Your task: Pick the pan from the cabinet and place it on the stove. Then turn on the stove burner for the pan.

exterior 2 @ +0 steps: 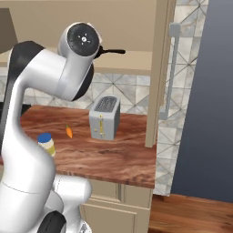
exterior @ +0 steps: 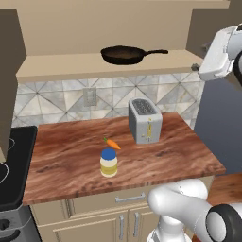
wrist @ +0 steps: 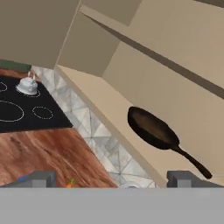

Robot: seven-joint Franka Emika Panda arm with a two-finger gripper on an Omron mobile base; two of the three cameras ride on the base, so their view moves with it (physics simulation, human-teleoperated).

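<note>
The pincer (wrist: pixel 112 178) stands with its tips wide apart and nothing between them, raised level with the open cabinet (exterior: pixel 71 66) and well short of the pan (exterior: pixel 122 55). We find the pan resting flat on the cabinet's lower shelf, its long black handle pointing right toward the arm.

We judge the step in hand to be the approach for the pick; no contact has been made. The next move calls for carrying the open pincer in under the upper shelf and onto the thin handle, which offers the only narrow hold.

On the wooden counter (exterior: pixel 61 165) below we note a toaster (exterior: pixel 145 120) at the far right, a small carrot (exterior: pixel 112 143) and a blue-capped jar (exterior: pixel 108 162) nearer the front edge. The stove (wrist: pixel 26 111) lies to the left of the counter, with a kettle (wrist: pixel 27 84) on a far ring. A patterned tile backsplash (exterior: pixel 56 97) runs behind.
</note>
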